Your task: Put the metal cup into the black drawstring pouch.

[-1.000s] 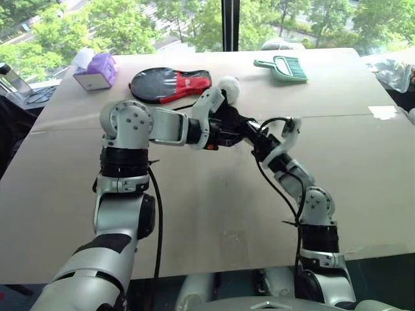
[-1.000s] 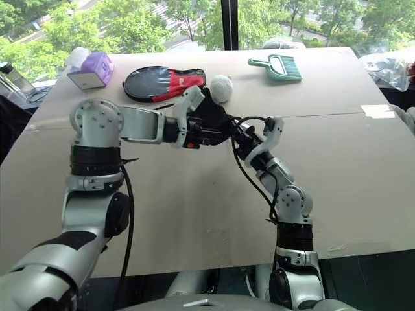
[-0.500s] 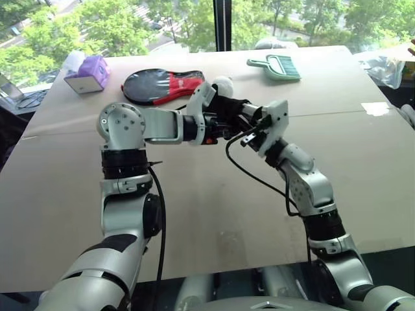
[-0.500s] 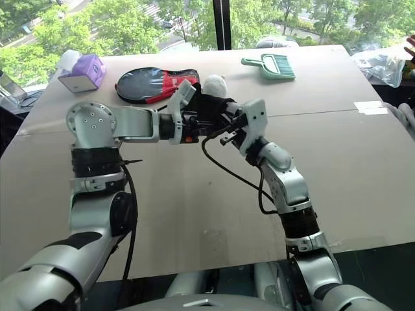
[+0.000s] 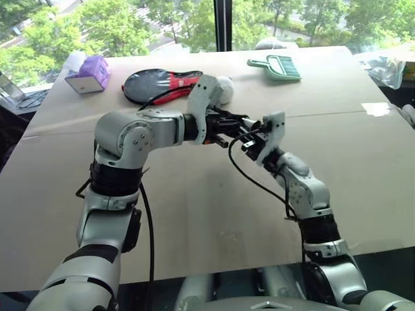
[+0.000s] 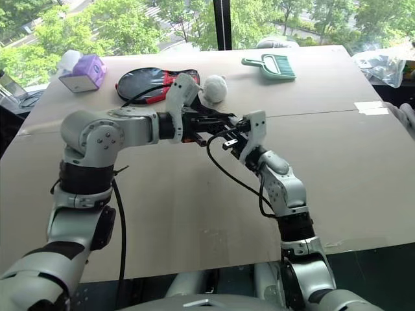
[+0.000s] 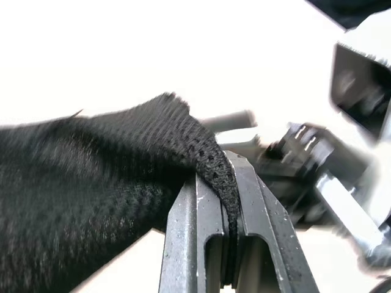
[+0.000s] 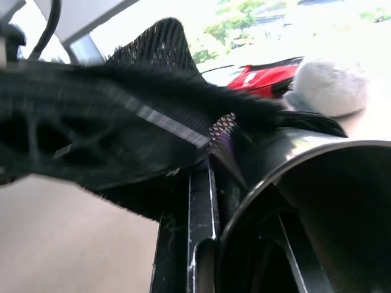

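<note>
Both arms meet above the middle of the table (image 5: 194, 214), just above centre frame in the head views.

The left claw (image 7: 227, 201) is clenched on the mesh edge of the black drawstring pouch (image 7: 91, 189); the left wrist view shows the fabric pinched between its two grey fingers (image 7: 183, 232). The pouch is held off the table between the two claws.

The right claw (image 8: 208, 183) is also clenched. In its wrist view the pouch mesh runs across its finger (image 8: 198, 207), and the rounded shiny wall of the metal cup (image 8: 317, 201) lies directly against the same finger. Whether the cup sits inside the pouch mouth or only beside it cannot be told.

On the far part of the table, upper left of the frame: a purple tissue box (image 5: 94, 70). To its right lies a black-and-red paddle cover (image 5: 159, 84), then a white ball (image 6: 215, 88) just behind the left wrist. A green hand brush (image 5: 277, 67) lies upper centre-right. A strip of pale tape (image 5: 382, 110) is stuck on the table at right.

No brand, label or writing is legible on any item.
</note>
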Available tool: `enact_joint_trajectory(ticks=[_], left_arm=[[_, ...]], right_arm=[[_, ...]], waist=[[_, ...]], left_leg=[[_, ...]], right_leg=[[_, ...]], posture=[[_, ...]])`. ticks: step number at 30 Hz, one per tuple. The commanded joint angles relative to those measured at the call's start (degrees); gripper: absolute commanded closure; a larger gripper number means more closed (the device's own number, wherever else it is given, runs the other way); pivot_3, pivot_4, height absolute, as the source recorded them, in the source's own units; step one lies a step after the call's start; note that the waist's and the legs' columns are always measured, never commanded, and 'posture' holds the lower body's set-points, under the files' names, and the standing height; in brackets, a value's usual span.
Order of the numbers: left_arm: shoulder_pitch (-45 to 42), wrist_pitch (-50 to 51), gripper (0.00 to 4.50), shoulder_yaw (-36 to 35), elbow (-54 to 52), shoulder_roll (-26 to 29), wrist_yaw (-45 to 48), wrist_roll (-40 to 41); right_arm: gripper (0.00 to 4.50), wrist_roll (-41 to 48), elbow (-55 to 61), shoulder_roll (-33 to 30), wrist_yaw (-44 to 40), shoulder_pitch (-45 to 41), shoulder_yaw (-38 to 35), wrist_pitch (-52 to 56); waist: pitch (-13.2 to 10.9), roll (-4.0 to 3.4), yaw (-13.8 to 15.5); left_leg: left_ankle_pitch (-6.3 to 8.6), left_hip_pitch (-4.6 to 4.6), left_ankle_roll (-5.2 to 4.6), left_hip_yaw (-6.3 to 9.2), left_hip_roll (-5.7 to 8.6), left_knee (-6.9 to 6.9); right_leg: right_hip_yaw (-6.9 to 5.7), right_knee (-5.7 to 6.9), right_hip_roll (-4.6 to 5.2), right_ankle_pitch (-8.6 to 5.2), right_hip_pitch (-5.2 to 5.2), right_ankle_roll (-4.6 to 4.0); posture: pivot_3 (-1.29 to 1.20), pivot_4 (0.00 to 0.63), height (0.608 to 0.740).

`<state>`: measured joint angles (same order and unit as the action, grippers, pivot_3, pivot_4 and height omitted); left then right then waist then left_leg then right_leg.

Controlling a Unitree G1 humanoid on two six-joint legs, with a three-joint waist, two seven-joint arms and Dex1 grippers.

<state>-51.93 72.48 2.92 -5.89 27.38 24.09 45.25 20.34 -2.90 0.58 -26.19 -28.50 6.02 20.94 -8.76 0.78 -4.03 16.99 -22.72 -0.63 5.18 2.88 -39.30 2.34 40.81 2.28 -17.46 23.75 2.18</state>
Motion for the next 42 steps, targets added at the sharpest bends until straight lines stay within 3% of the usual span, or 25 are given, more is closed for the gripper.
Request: enact_joint_trajectory(ticks=[1,7,11,16,25,32,34,39,41,42], left_arm=[[-2.8,3.2,4.50,-8.4,-0.3,-3.5,0.8,6.6],[-7.2,6.8,4.50,-14.2,5.3,-7.4,-1.9,7.3],[-7.2,5.9,4.50,-13.5,8.2,-9.7,-4.1,3.9],[-8.4,9.3,4.50,-16.9,8.5,-12.9,-4.8,6.5],[-7.7,16.6,4.50,-22.9,4.5,-14.5,-6.3,9.0],[-8.8,17.5,4.50,-25.9,5.4,-16.6,-8.5,8.0],[-9.9,16.3,4.50,-25.7,7.0,-18.0,-9.2,7.1],[-13.7,13.3,4.50,-27.3,12.1,-20.7,-11.1,5.6],[-14.4,13.6,4.50,-28.0,13.4,-20.9,-11.5,5.3],[-14.3,14.1,4.50,-28.2,13.5,-20.9,-11.7,5.2]], right_arm=[[4.42,-1.8,-0.5,0.6,-1.4,-0.1,2.8,-1.8],[4.42,-3.0,-0.1,1.2,-2.5,-0.7,3.7,-5.3],[4.42,-6.9,1.7,0.6,-5.5,-1.7,8.6,-10.5],[4.42,1.1,-0.5,6.2,-4.4,-2.7,3.1,-5.8],[4.42,18.1,-4.6,13.7,4.7,-6.2,-11.1,1.8],[4.42,23.6,-3.5,12.5,4.2,-5.1,-9.5,2.2],[4.42,19.6,-2.1,10.5,1.2,-4.9,-3.7,1.4],[4.42,-5.4,-4.5,2.6,-2.5,-5.8,14.0,-12.7],[4.42,-11.5,-7.7,1.3,-0.9,-6.4,15.3,-18.5],[4.42,-10.3,-8.4,2.6,0.0,-6.4,13.1,-18.9]], waist=[[0.0,0.00,0.0],[0.0,0.01,0.1],[0.0,0.01,-0.1],[0.0,0.01,-0.1],[0.0,0.01,0.1],[0.0,0.01,-0.3],[0.0,0.01,-0.1],[0.0,0.02,0.0],[0.0,0.03,0.0],[0.0,0.04,0.0]], left_leg=[[0.00,0.00,0.00,0.00,0.00,-0.01],[0.00,-0.01,0.00,0.03,0.00,-0.05],[0.00,-0.01,0.00,0.03,0.01,-0.05],[0.00,0.00,0.01,0.06,-0.01,-0.04],[0.00,-0.01,0.01,0.15,0.03,-0.05],[0.00,0.01,0.01,0.13,0.03,-0.02],[0.00,0.01,0.01,0.13,0.03,-0.02],[0.00,0.01,0.01,0.10,0.04,-0.02],[0.00,0.01,0.01,0.11,0.05,-0.04],[0.00,0.01,0.01,0.11,0.05,-0.05]], right_leg=[[0.00,0.00,0.00,0.00,0.00,0.00],[-0.05,0.01,0.01,0.00,-0.02,0.00],[-0.04,0.01,0.01,0.00,-0.02,0.00],[-0.02,0.03,-0.02,0.00,0.00,0.00],[-0.09,-0.02,0.03,0.00,-0.03,0.00],[-0.03,0.01,-0.01,0.00,-0.01,0.00],[-0.04,0.00,0.00,0.00,-0.02,0.00],[-0.02,0.00,-0.01,0.00,-0.01,0.00],[-0.03,0.00,-0.01,0.00,-0.02,0.01],[-0.03,0.00,0.00,0.00,-0.02,0.01]], posture=[[0.00,0.150,0.740],[0.00,0.150,0.740],[0.00,0.150,0.740],[0.00,0.150,0.740],[0.00,0.150,0.740],[0.00,0.150,0.740],[0.00,0.150,0.740],[0.00,0.150,0.740],[0.00,0.150,0.740],[0.00,0.150,0.740]])
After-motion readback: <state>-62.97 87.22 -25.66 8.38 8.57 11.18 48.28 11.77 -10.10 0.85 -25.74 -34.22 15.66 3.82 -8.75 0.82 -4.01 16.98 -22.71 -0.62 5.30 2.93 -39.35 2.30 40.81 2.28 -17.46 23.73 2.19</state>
